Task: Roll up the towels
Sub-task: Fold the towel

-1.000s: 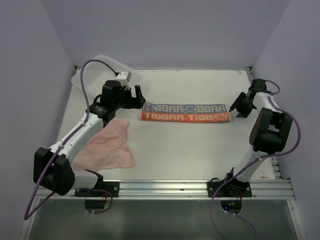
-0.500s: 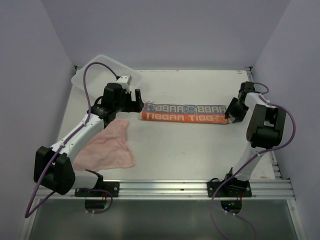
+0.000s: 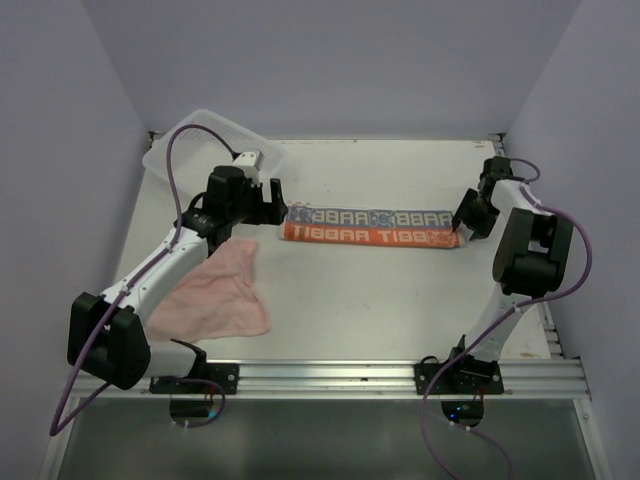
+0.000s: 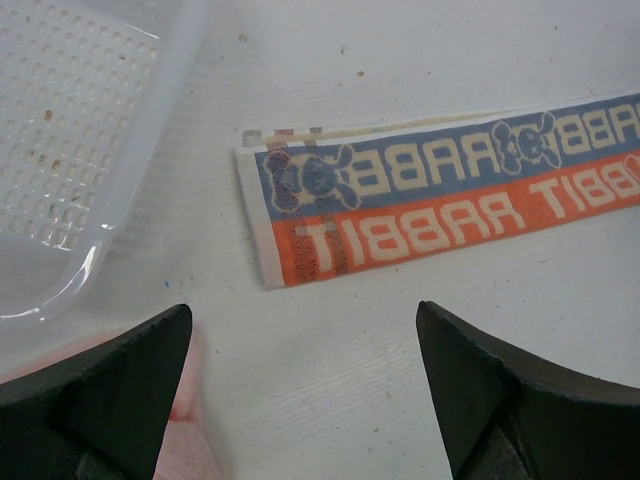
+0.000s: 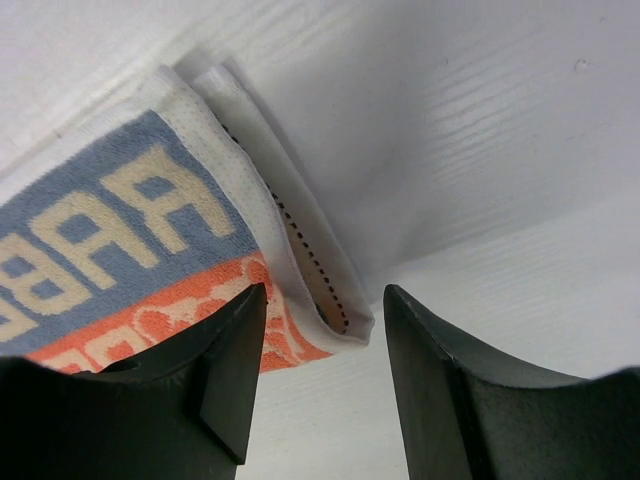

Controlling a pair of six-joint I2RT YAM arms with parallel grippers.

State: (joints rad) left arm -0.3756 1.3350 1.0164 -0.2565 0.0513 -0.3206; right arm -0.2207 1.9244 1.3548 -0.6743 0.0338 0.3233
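Observation:
The printed towel point(image 3: 370, 227) lies folded into a long flat strip across the middle of the table, blue band above orange point(image 4: 440, 195). My left gripper point(image 3: 277, 198) hovers open just off its left end, with bare table between the fingers point(image 4: 303, 320). My right gripper point(image 3: 462, 222) is low at the strip's right end, open. The curled white hem of that end point(image 5: 330, 300) sits between its fingers, which are not closed on it. The pale pink towel point(image 3: 215, 295) lies crumpled at the near left, partly under the left arm, and its edge point(image 4: 195, 440) shows beside the left finger.
A white mesh plastic basket point(image 3: 190, 140) stands at the back left corner, close to the left gripper, and its rim point(image 4: 130, 180) shows in the left wrist view. Walls close in the table on the left, back and right. A metal rail point(image 3: 400, 375) runs along the near edge.
My right gripper has turned a little and come down slightly at the right end of the printed towel. The left arm shifted slightly and is now still.

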